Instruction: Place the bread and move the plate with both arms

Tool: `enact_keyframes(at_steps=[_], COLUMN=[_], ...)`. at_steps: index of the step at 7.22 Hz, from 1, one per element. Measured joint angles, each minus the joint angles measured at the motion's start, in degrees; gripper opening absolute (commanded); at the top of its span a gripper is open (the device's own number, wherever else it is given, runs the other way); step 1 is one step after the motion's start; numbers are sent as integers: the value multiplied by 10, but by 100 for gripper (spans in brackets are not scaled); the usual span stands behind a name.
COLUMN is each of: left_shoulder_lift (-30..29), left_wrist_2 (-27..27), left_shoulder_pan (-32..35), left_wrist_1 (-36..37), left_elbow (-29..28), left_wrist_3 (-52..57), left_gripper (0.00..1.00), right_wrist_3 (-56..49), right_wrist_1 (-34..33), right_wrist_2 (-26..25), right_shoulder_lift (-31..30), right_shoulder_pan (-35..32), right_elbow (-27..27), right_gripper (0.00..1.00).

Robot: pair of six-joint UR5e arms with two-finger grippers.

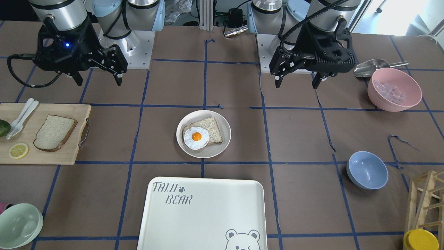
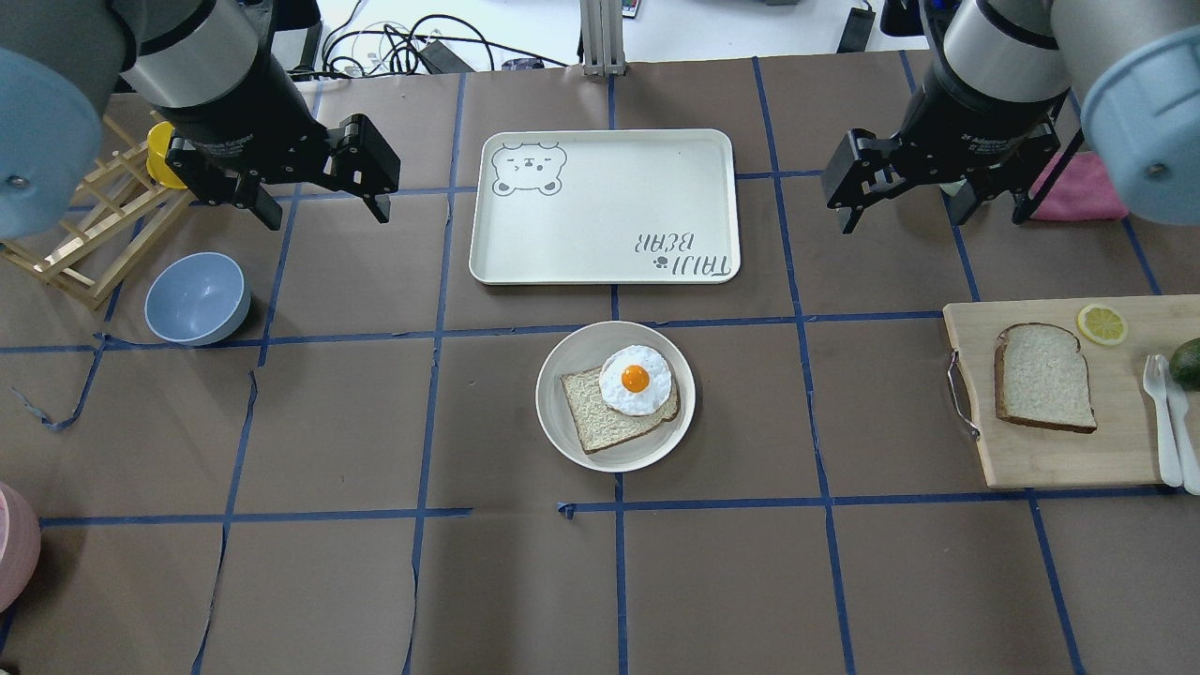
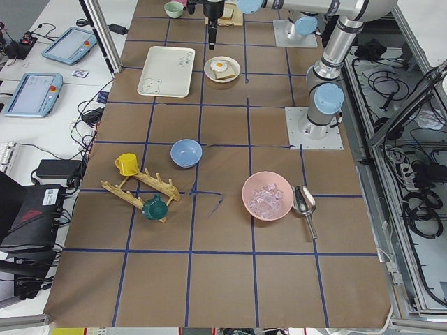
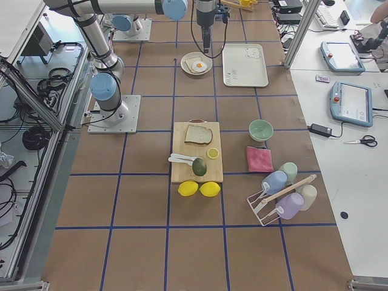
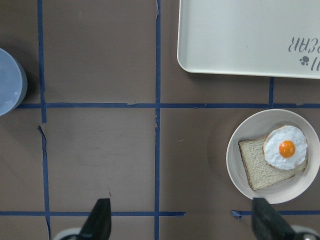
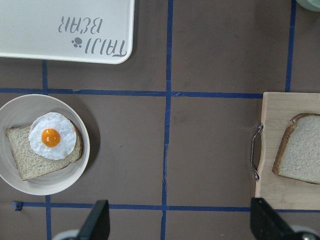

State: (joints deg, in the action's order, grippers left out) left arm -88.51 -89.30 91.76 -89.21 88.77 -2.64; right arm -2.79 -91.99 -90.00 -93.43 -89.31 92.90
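Observation:
The bread [image 2: 1043, 377] lies flat on a wooden cutting board [image 2: 1059, 450] at the table's right side; it also shows in the front view [image 1: 54, 132] and the right wrist view [image 6: 300, 149]. The plate [image 2: 562, 427] sits mid-table and holds a toast slice with a fried egg [image 2: 636, 380]; it also shows in the front view [image 1: 222, 147]. My left gripper [image 2: 323, 202] is open and empty, held high over the left half. My right gripper [image 2: 905, 206] is open and empty, held high between the tray and the board.
The white TAIJI BEAR tray [image 2: 605, 206] lies beyond the plate. A blue bowl [image 2: 197, 298] and a wooden rack [image 2: 89, 248] stand at the left. A lemon slice [image 2: 1101, 323], white cutlery [image 2: 1167, 422] and an avocado [image 2: 1186, 361] share the board. A pink bowl [image 1: 394, 89] sits near the left arm's base.

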Motion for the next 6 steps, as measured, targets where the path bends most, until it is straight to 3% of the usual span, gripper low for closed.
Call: enact_keyframes(at_steps=[6], left_shoulder_lift=[0], left_wrist_2=[0], left_shoulder_pan=[0], left_wrist_1=[0], left_elbow=[0], left_wrist_3=[0], left_gripper=[100], right_wrist_3=[3], right_wrist_1=[-2], right_wrist_2=[-13], right_shoulder_lift=[39], right_shoulder_pan=[43], right_elbow=[6], right_gripper=[100])
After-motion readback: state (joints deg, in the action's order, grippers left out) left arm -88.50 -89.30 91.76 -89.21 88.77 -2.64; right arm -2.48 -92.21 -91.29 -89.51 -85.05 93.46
